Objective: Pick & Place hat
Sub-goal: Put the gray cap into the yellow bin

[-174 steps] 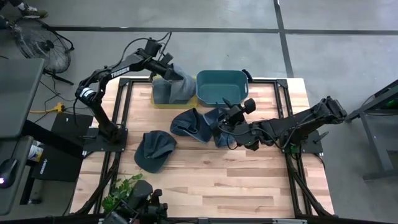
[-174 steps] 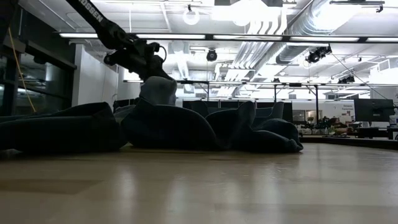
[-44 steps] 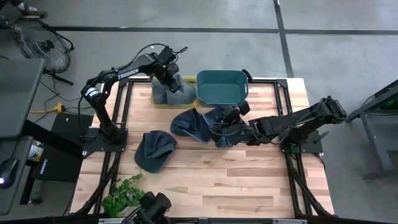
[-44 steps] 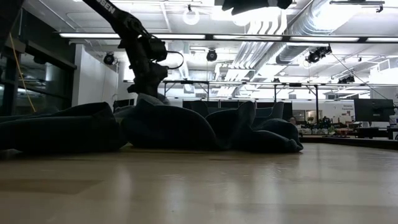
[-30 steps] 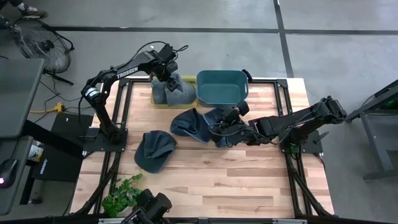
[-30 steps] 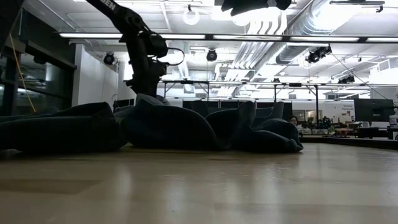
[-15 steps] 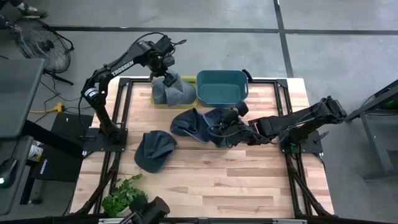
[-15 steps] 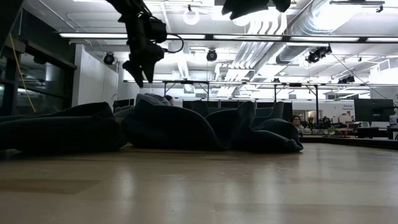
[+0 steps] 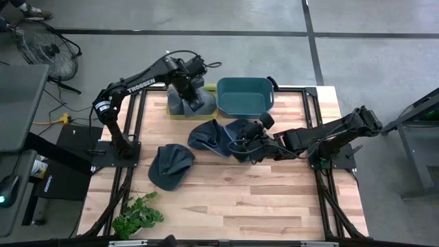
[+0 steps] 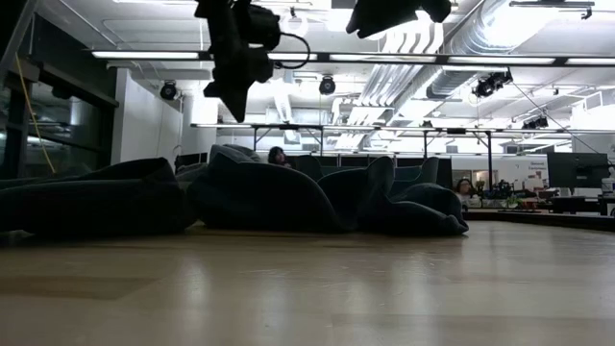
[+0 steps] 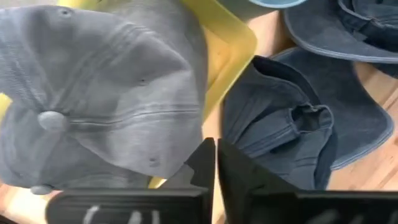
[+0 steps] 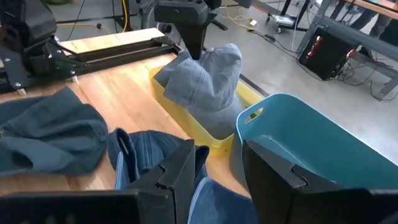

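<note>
A grey hat (image 9: pixel 184 104) lies crown up in the yellow bin (image 9: pixel 171 114) at the table's far left; it shows large in the left wrist view (image 11: pixel 106 93). My left gripper (image 9: pixel 197 100) hangs shut above that hat's right side, fingers pointing down (image 11: pixel 216 163), touching nothing. Three blue hats lie on the wood: one (image 9: pixel 209 137) at the middle, one (image 9: pixel 236 134) next to it, one (image 9: pixel 170 166) nearer left. My right gripper (image 9: pixel 243 141) hovers over the middle pile, fingers apart (image 12: pixel 219 152), with blue cloth showing below them.
A teal bin (image 9: pixel 245 96) stands right of the yellow bin, close ahead of my right gripper (image 12: pixel 311 143). A green plant (image 9: pixel 137 214) sits at the near left edge. The near half of the table (image 9: pixel 274 199) is bare wood.
My left gripper has turned above the grey hat and moved a little toward the table's near side, then shut on nothing. The grey hat stays in the yellow bin. My right gripper has kept its place over the blue hats.
</note>
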{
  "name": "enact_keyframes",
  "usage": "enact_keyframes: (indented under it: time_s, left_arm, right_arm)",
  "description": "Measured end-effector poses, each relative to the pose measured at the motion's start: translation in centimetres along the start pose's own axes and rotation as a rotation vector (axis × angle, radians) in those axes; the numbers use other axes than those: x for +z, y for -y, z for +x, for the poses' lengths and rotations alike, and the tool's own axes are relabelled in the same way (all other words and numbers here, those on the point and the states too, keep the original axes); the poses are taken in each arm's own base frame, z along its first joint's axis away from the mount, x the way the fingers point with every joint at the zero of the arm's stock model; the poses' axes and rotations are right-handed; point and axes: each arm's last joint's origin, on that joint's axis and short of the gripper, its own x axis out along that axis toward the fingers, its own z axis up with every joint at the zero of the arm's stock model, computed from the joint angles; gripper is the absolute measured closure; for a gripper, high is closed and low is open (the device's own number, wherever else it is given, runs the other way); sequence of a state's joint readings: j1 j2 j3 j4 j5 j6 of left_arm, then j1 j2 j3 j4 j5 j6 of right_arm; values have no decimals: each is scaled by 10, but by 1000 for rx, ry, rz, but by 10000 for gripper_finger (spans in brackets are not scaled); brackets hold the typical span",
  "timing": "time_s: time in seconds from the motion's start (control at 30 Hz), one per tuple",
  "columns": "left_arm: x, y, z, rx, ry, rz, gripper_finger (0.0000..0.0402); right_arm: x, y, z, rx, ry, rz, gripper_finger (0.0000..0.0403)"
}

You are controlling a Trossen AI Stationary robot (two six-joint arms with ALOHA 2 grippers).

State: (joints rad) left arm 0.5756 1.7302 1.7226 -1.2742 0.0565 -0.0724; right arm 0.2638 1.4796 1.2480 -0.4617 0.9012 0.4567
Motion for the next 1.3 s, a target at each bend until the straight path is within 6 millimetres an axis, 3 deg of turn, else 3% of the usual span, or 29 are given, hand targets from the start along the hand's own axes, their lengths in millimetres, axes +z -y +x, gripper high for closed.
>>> enact_keyframes:
  time_s: [0.2,0.4,0.57,0.83,1.17,1.3]
  left_arm:
    - [-7,23,4,82,-38,43,398]
    - [-17,35,27,152,-78,90,400]
    - [-21,31,56,149,-64,55,401]
    - [-28,10,80,187,-69,-4,401]
    - [-28,-9,91,291,-28,-61,401]
    - [-25,-8,101,229,-39,-60,401]
  right_arm:
    - [-5,1,0,12,-48,-1,274]
    - [-8,2,0,38,-83,14,274]
    - [-8,2,0,46,-93,8,274]
    - [-9,2,0,45,-97,5,274]
    - [-8,2,0,40,-96,13,274]
    - [-8,2,0,38,-96,34,274]
